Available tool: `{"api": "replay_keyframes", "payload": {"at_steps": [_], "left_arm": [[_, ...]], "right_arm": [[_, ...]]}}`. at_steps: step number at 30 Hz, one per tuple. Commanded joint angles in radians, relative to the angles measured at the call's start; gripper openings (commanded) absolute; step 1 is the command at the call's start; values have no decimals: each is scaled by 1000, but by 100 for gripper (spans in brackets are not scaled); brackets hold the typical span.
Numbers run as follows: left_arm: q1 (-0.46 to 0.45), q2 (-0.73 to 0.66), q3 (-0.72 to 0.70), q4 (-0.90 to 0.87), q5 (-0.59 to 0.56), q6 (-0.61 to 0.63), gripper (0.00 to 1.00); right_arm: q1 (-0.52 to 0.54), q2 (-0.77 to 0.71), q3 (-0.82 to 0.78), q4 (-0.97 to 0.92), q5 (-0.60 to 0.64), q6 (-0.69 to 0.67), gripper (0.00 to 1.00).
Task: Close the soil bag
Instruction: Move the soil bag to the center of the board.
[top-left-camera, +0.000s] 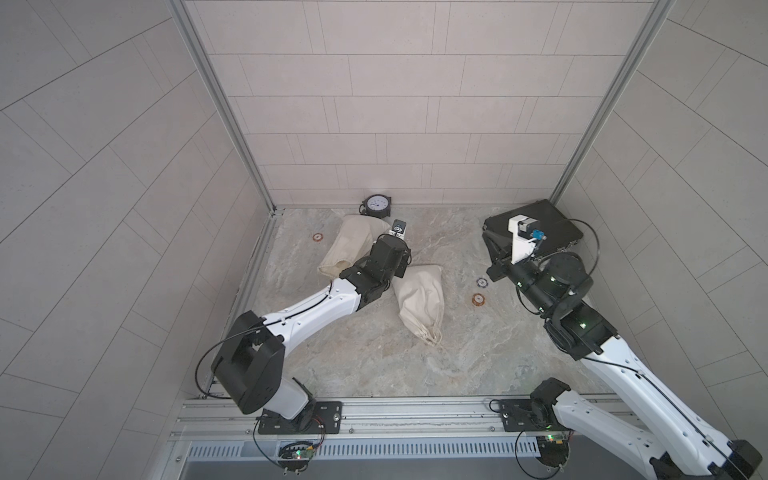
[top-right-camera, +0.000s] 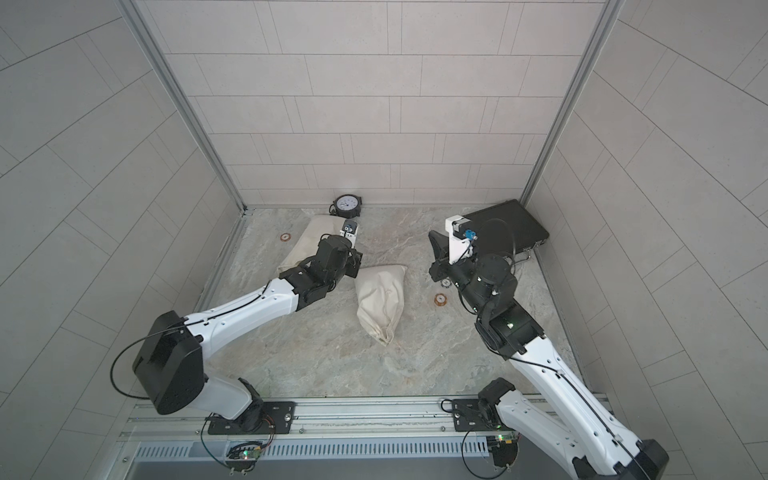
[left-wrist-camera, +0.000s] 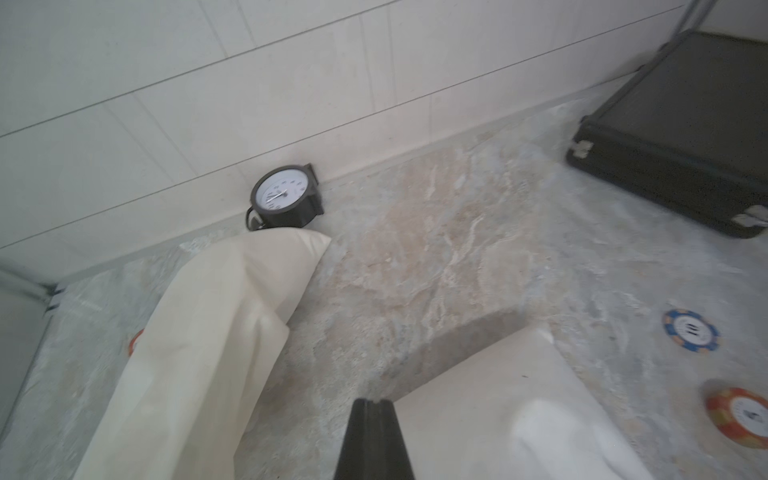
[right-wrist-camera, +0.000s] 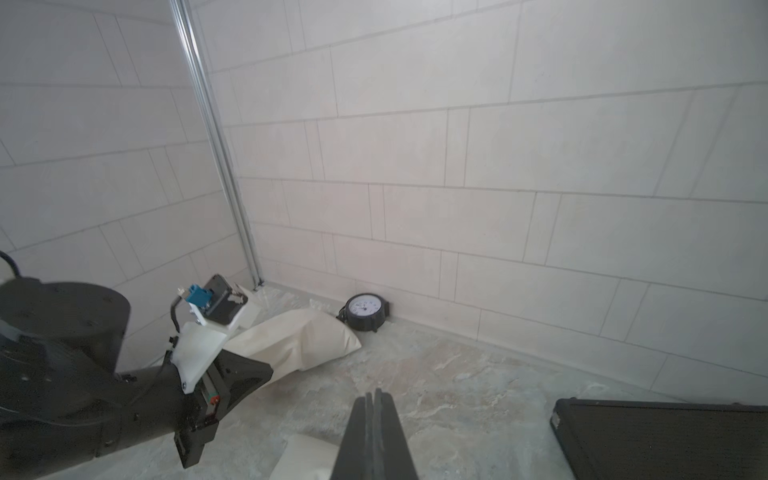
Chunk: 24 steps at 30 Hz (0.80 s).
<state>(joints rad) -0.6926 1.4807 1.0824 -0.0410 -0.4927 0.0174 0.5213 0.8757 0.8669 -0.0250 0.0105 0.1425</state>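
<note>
The cream drawstring soil bag (top-left-camera: 419, 301) is matt, creased cloth, the marbled grey tabletop (top-left-camera: 374, 365) looks smooth and stone-like, and the flat black case (top-left-camera: 557, 216) has a grainy matt shell.

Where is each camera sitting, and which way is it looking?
Top views: high above the front, looking down at the marbled table; white-and-black left arm and right arm show.
Left wrist: on the left arm, facing the back wall past the shut left gripper.
Right wrist: on the right arm, facing the back wall past the shut right gripper; left arm shows.
Shared by all: round black white-faced clock.
</note>
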Motion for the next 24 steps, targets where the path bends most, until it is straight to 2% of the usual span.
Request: {"api": "replay_keyframes", "payload": {"at_steps": [1, 2, 5, 8, 12, 16, 21, 24], "left_arm": [[2, -61, -3, 45, 176, 13, 0], [0, -72, -2, 32, 204, 9, 1], [-15, -105, -18, -16, 240, -38, 14], [-45, -148, -64, -72, 236, -133, 28], [-75, -193, -135, -185, 227, -368, 46], [-100, -222, -267, -169, 284, -528, 63], [-102, -140, -367, 8, 430, -619, 65], [-102, -63, -383, 124, 489, -641, 53]], "right_arm": [[-3, 61, -79, 45, -125, 4, 11], [-3, 77, -90, 38, -129, 15, 22], [-3, 122, -127, 1, -121, 79, 35], [-2, 148, -158, -54, -146, 145, 42], [-1, 174, -172, -174, -187, 196, 54], [6, 188, -204, -247, -195, 251, 62], [25, 282, -236, -125, -295, 317, 62], [34, 375, -257, -16, -372, 340, 57]]}}
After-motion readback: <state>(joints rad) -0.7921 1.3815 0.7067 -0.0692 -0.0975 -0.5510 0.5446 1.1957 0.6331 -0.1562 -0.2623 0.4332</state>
